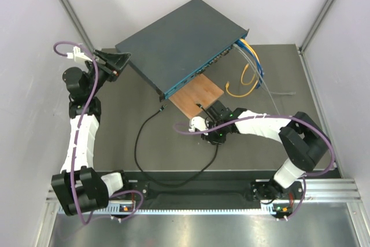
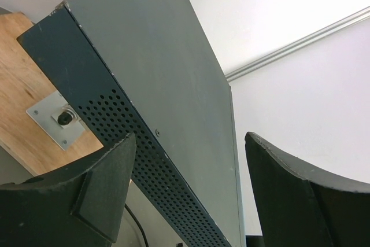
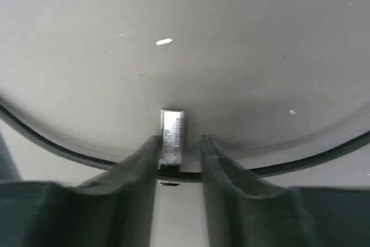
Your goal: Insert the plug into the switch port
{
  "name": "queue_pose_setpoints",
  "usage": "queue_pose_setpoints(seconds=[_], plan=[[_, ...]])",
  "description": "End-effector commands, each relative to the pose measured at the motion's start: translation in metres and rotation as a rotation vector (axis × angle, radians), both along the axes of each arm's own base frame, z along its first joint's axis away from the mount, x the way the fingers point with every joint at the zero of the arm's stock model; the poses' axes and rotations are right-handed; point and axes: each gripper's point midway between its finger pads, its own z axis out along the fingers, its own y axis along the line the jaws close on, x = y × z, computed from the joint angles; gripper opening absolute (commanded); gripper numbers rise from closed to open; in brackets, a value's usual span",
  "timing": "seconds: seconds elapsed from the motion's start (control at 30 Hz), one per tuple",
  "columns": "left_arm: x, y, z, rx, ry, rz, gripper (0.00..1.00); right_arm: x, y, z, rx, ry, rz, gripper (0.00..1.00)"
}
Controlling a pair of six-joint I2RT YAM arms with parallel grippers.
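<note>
Two arms are at work on the dark mat, and the plug is between the fingers of the right one. It is low over the mat in front of the switch, at the end of a thin black cable that loops back toward the arm bases.

The switch port is one of a row on the teal front face. From the overhead view I cannot tell which socket is meant. That face overhangs a wooden board, and yellow and blue cables already fill its far end.

The left gripper sits at the switch's far left corner, its fingers spread wide either side of the perforated side wall. Whether they touch the wall I cannot tell.

The right gripper hangs low near the board with only a narrow slot between its fingers. The plug, a small silver stick, stands in that slot, and I cannot say whether it is pinched.

I'd judge the plug almost weightless, with a hard, slick little shell. The cable behind it looks springy enough to twist it off line. The best hold is probably across the sides of the plug body, just behind the tip, so the nose stays free to enter. Gripping the cord would let the plug droop. The switch looks heavy but could slide under a push, so bracing it makes sense.
</note>
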Motion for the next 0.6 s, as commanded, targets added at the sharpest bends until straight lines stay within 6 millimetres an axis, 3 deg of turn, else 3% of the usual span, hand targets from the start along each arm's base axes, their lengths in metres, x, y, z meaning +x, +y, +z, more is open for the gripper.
queue_pose_setpoints(seconds=[0.0,0.1,0.13,0.23,0.3,0.4,0.57], plan=[[-0.004,0.0,0.035,0.044,-0.125,-0.004,0.8,-0.007,-0.006,-0.01,-0.033,0.003,0.015,0.21],[-0.005,0.0,0.047,0.058,-0.16,-0.003,0.78,-0.002,0.004,0.003,0.004,-0.012,0.009,0.0],[-0.006,0.0,0.051,0.064,-0.176,-0.002,0.78,-0.001,0.007,0.008,0.019,-0.01,0.009,0.0],[-0.007,0.0,0.07,0.104,-0.232,0.006,0.78,0.002,0.027,0.048,0.159,0.003,0.004,0.0],[-0.011,0.0,0.087,0.145,-0.281,0.012,0.78,0.0,0.038,0.085,0.287,0.044,-0.011,0.0],[-0.018,0.0,0.108,0.235,-0.36,0.034,0.8,0.005,0.054,0.155,0.499,0.079,-0.018,0.0],[-0.03,-0.007,0.128,0.349,-0.475,0.006,0.8,-0.007,0.059,0.228,0.721,0.191,0.0,0.0]])
